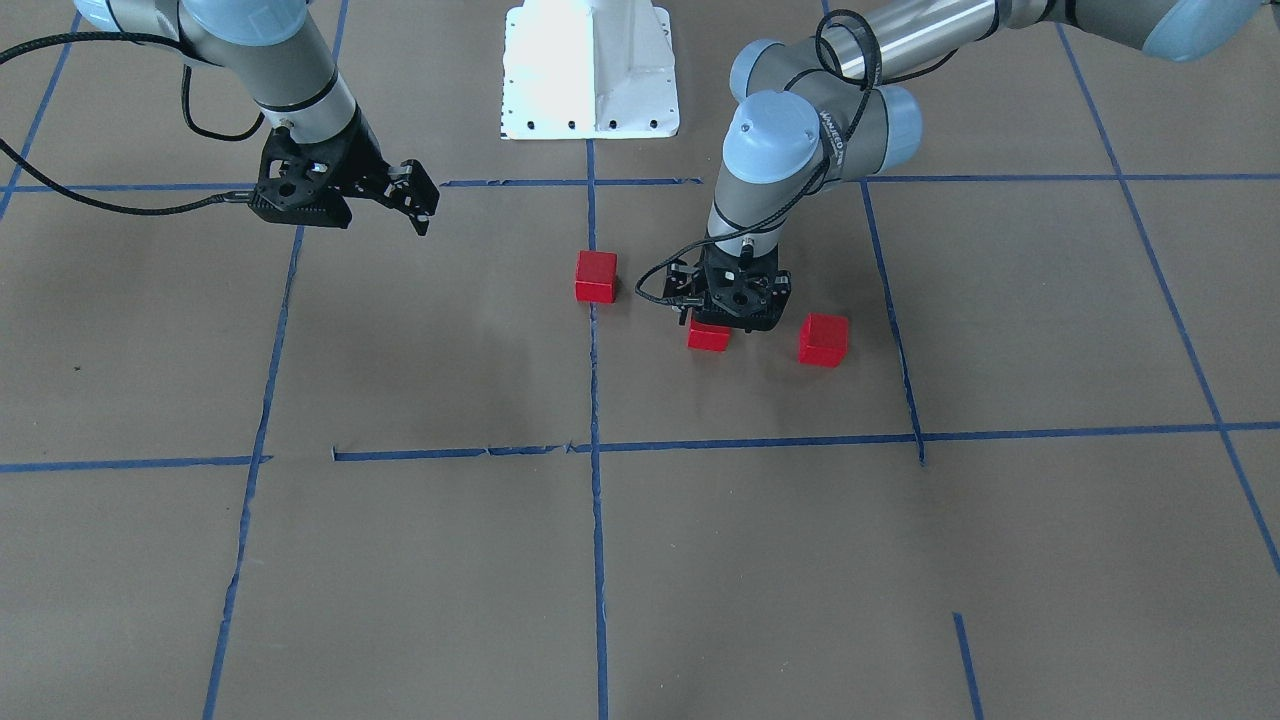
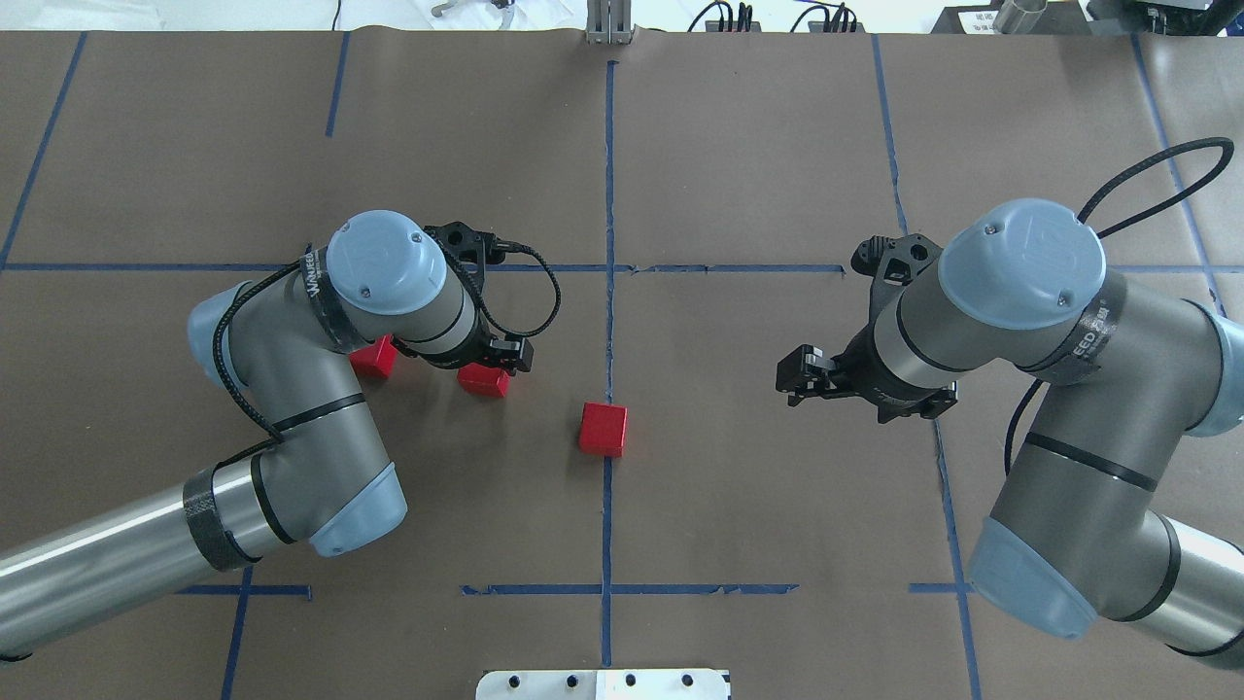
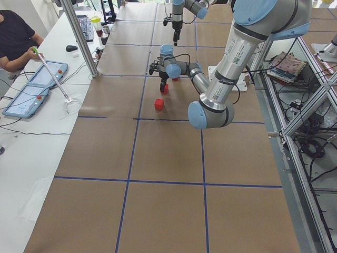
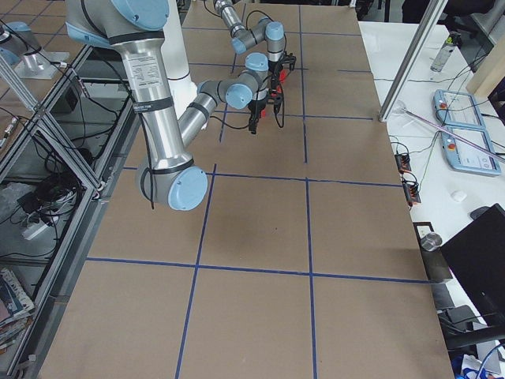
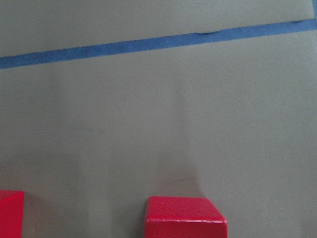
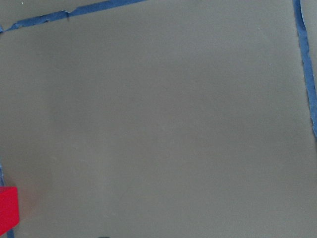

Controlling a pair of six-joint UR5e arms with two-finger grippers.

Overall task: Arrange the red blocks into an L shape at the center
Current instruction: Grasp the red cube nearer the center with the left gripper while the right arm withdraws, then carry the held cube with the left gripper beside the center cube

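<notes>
Brown paper table [image 1: 400,580] with a blue tape grid; a long centre line [image 2: 608,175] runs away from the robot base [image 1: 590,70]. Three red blocks, all resting on the paper and all apart, no L formed.

Block 1 [image 1: 596,276] sits on the centre line, just on the robot's left of it. Block 2 [image 1: 709,337] is further to the robot's left, directly under the left gripper [image 1: 728,305]. Block 3 [image 1: 823,339] is further left again, roughly in a row with block 2 and partly hidden by the left arm in the overhead view.

Left gripper points straight down, low over block 2. It is not gripping and stands wide open. Left wrist view shows block 2 at the bottom edge and another block at the bottom-left corner.

Right gripper [image 2: 799,375] hangs straight down above the paper on the robot's right, well apart from every block, carrying nothing. Gap between its fingers is wide.
</notes>
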